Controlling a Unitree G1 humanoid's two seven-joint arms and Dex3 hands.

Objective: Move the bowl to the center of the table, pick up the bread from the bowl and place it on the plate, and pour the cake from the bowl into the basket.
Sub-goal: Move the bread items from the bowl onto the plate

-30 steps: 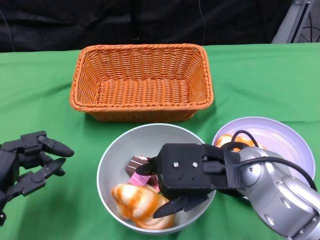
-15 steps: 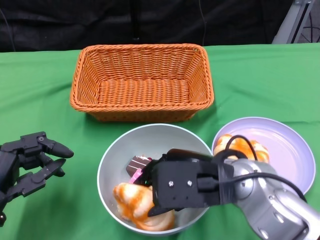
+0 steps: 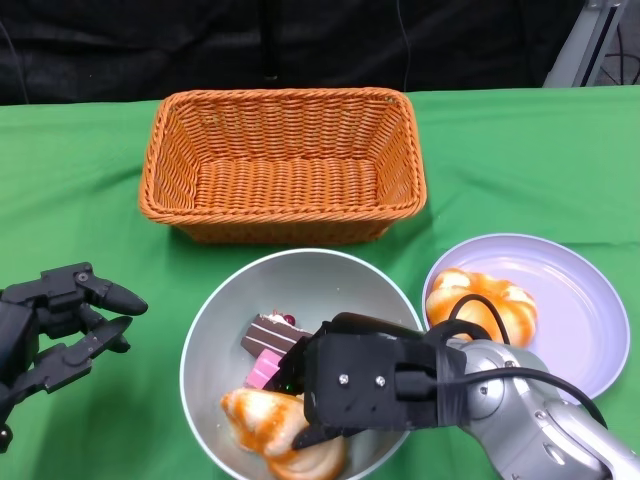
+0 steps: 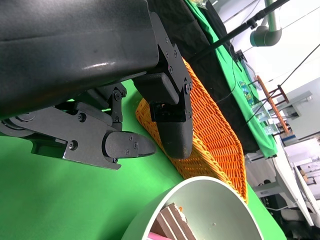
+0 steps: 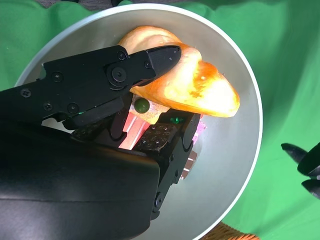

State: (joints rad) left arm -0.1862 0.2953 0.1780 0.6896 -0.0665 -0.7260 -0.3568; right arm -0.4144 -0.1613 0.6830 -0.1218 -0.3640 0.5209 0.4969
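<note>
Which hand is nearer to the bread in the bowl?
Right. The right hand is in the bowl, fingers on the bread; the left hand is beside it.

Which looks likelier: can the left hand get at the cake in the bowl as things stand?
Probably not: the right hand reaches into the bowl over the bread, close beside the cake; the left hand waits outside.
</note>
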